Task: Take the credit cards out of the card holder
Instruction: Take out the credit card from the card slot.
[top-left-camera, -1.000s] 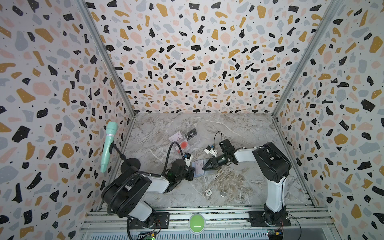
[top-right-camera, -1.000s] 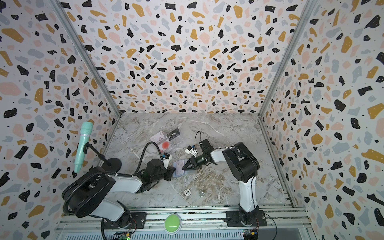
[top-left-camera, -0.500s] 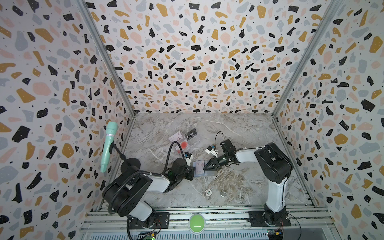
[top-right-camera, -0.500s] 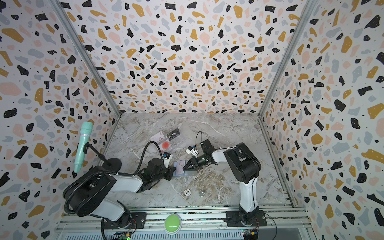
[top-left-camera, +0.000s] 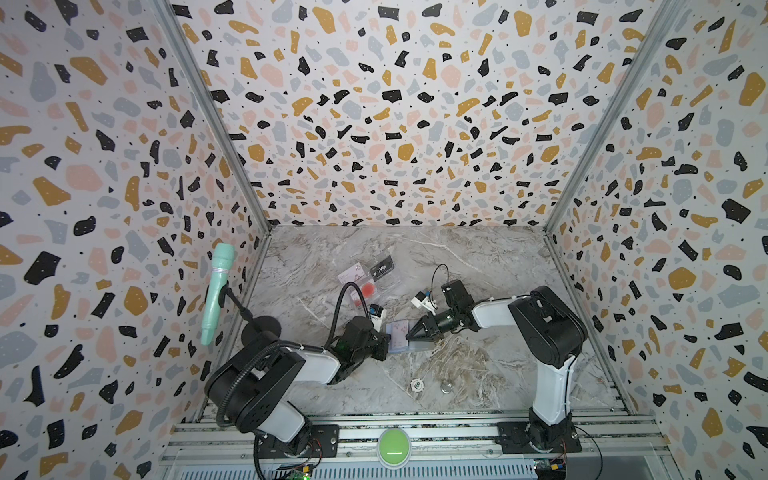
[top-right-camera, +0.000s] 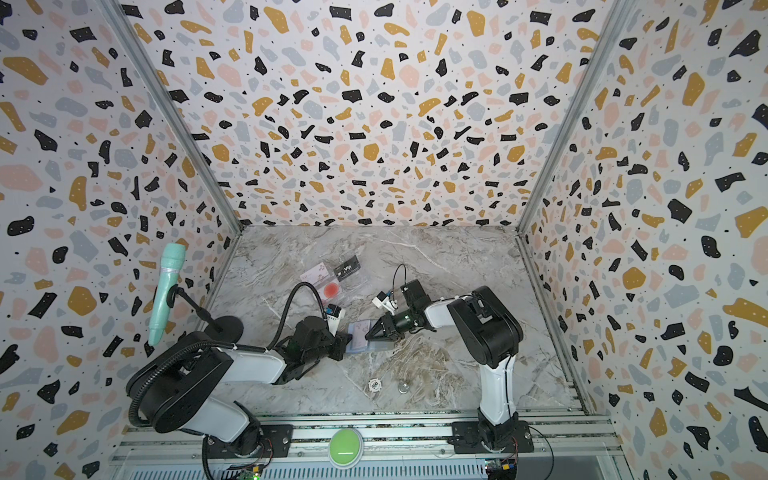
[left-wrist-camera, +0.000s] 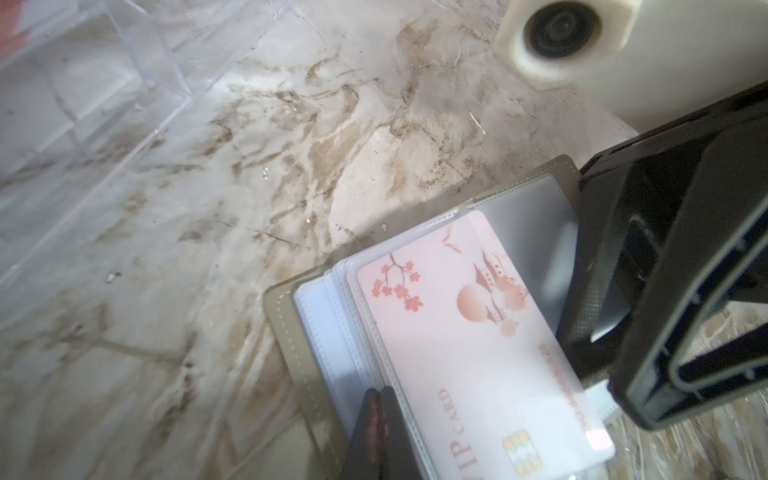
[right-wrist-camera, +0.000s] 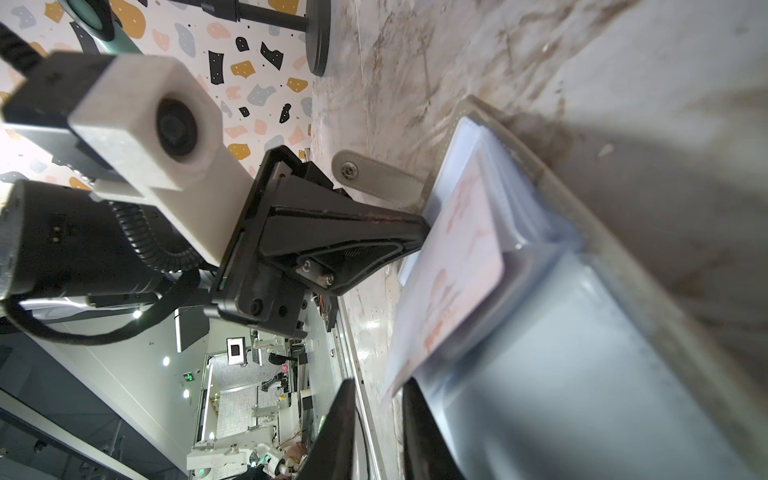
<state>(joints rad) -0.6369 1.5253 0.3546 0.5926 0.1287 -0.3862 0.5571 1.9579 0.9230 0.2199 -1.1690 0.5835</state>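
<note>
The taupe card holder lies open on the marble floor between the two arms, seen in both top views. A white-pinkish credit card sticks partly out of its clear sleeves. My left gripper is shut, its tips resting on the holder's sleeve beside the card. My right gripper faces it from the other side, open by a narrow gap, and the card's corner sits at the mouth of that gap. Three more credit cards lie in the clear tray: black VIP, red circle and a pale one.
A white poker chip and a coin lie toward the front. A mint microphone stands on a black base by the left wall. A green button sits on the front rail. Terrazzo walls close in three sides.
</note>
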